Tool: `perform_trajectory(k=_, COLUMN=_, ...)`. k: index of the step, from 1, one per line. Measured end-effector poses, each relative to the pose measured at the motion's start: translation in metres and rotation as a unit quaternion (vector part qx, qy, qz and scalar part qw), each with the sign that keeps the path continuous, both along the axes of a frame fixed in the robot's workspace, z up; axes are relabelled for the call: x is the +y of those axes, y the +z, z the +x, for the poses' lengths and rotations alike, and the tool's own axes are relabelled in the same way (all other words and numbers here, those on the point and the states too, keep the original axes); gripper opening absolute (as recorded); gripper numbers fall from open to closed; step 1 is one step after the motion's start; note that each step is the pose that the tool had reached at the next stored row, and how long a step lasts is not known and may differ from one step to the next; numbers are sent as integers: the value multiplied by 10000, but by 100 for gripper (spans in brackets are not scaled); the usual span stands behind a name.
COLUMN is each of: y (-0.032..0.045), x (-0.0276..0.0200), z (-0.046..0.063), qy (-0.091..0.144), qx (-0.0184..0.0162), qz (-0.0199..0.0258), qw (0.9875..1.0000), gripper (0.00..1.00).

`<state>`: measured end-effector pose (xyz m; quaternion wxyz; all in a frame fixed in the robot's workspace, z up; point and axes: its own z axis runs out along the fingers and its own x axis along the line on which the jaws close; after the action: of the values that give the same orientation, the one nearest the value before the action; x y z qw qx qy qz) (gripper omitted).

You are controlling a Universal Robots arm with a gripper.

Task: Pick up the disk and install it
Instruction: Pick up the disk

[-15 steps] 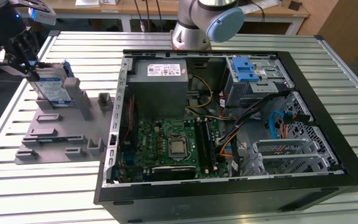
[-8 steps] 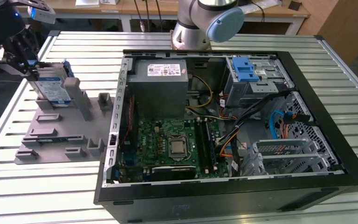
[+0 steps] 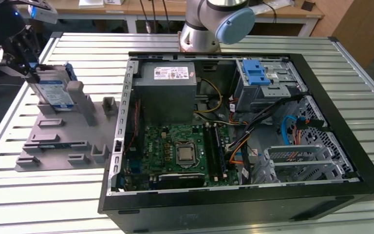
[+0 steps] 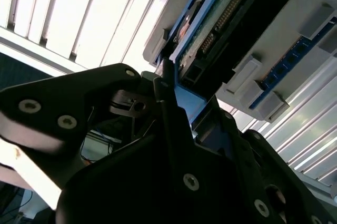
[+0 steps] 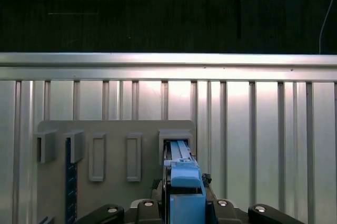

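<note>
standing on edge, the disk (image 3: 56, 91), a flat silver rectangular hard drive with a blue-and-white label and a blue plastic carrier frame, is slotted between upright posts of the grey plastic holder plate (image 3: 57, 144), at the exterior view's left of the slatted metal desk (image 3: 37, 195). the upright stance leaves its top edge free for a grasp. black robot hand (image 3: 32, 72) is at that edge. in the first wrist view it looks closed snug on the blue frame from both sides, disk not yet lifted out. open black computer case (image 3: 239, 202) lies well apart, side panel off, interior exposed for the install.
</note>
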<state>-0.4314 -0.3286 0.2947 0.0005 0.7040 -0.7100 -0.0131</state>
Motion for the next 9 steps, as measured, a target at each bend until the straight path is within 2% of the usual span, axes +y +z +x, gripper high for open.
perform_trajectory(k=9, y=172, x=0, z=0, qy=0, qx=0, qz=0, qw=10000, gripper=36)
